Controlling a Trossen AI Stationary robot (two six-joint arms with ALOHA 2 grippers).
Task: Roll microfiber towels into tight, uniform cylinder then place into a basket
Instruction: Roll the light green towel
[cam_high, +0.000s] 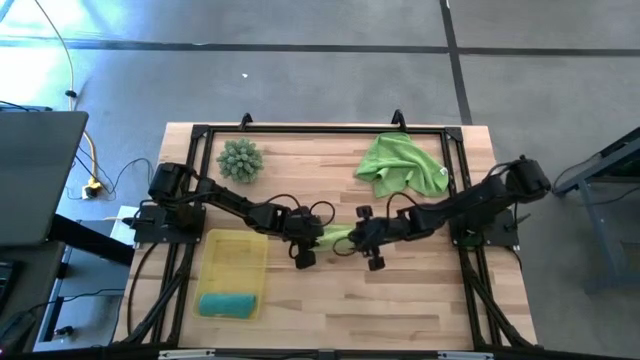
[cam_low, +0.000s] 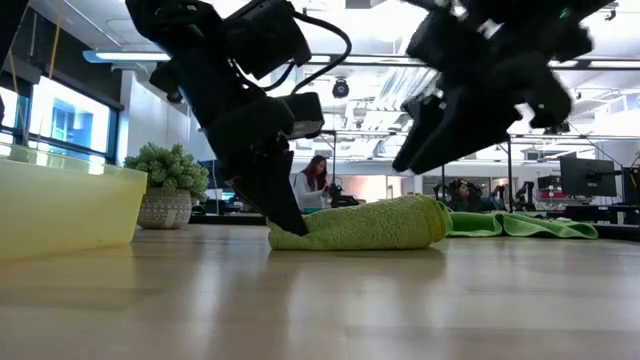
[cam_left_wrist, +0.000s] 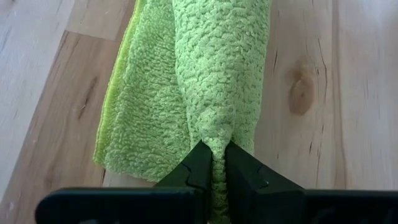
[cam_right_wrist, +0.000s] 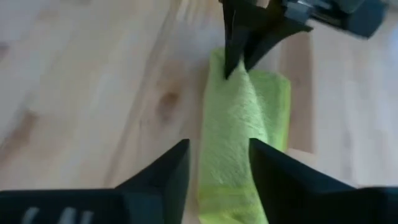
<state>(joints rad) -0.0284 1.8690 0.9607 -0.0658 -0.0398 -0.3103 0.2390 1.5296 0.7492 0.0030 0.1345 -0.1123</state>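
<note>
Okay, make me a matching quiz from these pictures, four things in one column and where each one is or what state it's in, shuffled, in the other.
Things:
1. teal towel
2. rolled lime towel
3. loose lime towel
4. potted succulent

Places or states:
A. crumpled at the table's far right
B. pinched at one end by the left end effector
C. rolled, lying in the yellow basket
D. far left on the table, beyond the basket

Pairs: 1-C, 2-B, 3-A, 4-D

One camera is hanging overhead, looking straight down on the whole surface (cam_high: 400, 290). Another is sitting at tabletop level, facing the room. Both wrist cameras are peering close at the same rolled lime towel (cam_left_wrist: 217, 74) from opposite ends.
</note>
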